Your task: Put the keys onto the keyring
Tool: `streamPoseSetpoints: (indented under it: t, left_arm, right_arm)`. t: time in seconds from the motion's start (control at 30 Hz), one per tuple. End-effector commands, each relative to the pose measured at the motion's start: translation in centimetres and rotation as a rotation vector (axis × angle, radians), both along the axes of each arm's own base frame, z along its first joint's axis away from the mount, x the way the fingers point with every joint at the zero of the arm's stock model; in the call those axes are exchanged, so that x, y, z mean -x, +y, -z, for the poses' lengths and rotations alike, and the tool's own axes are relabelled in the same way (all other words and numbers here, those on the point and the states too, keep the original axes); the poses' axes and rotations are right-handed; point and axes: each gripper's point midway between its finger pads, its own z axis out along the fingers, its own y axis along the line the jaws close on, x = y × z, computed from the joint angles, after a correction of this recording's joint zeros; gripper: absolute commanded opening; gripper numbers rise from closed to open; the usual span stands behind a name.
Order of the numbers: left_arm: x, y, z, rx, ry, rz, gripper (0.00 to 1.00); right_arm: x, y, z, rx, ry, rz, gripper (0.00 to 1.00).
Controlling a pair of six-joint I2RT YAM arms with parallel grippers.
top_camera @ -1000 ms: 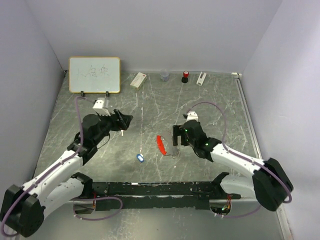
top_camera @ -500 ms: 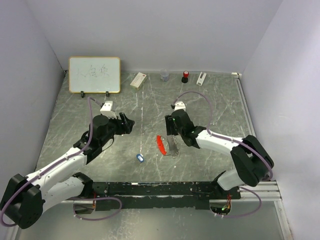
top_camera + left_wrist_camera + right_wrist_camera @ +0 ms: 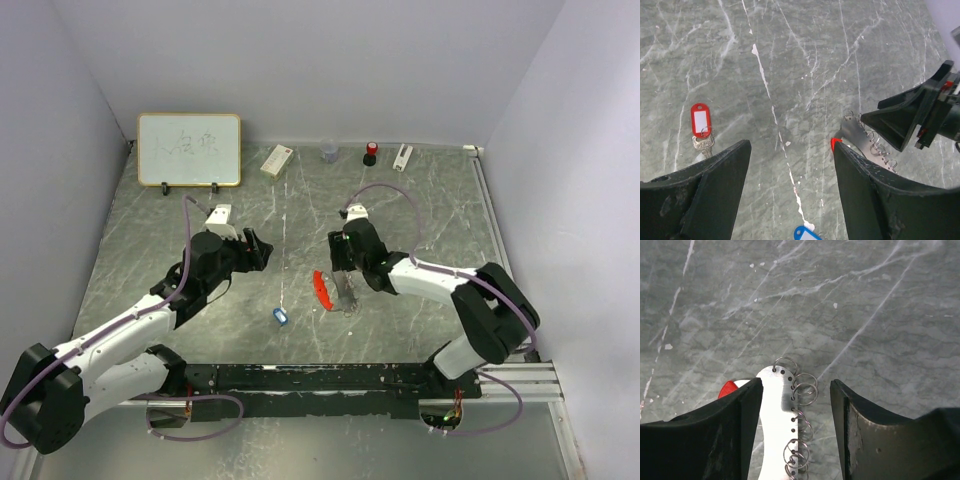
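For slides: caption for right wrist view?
Open right gripper over silver metal keyring plate with wire rings and red fob.

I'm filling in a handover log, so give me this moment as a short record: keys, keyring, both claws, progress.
red key: lies loose on the table, apart from the keyring
blue key: lies loose, nearer the arm bases than the keyring
keyring: flat on table, between the right claw's fingers
left claw: open, empty, above bare table
right claw: open, astride the keyring; contact unclear
progress: neither key on a ring
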Motion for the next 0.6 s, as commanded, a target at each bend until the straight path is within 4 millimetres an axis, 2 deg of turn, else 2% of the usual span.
streamPoseSetpoints:
  t: [0.0,0.17,0.57]
  left_arm:
    - [-0.1,-0.3,-0.7,0.012,-0.02,0.001,0.78]
    - [0.1,-0.3,-0.5,0.011,-0.015,0.0,0.78]
    - [-0.1,-0.3,0.1,-0.008,-0.004,-0.005,0.78]
  right_arm:
    - [-0.5,0.8,0.9,0.001,0.003,-0.054,0.56]
    - [-1.2,1.1,1.5,0.01,0.003,-0.072,0.47]
    - [-2.5,1.5,3.4,0.039,0.016,-0.097,0.45]
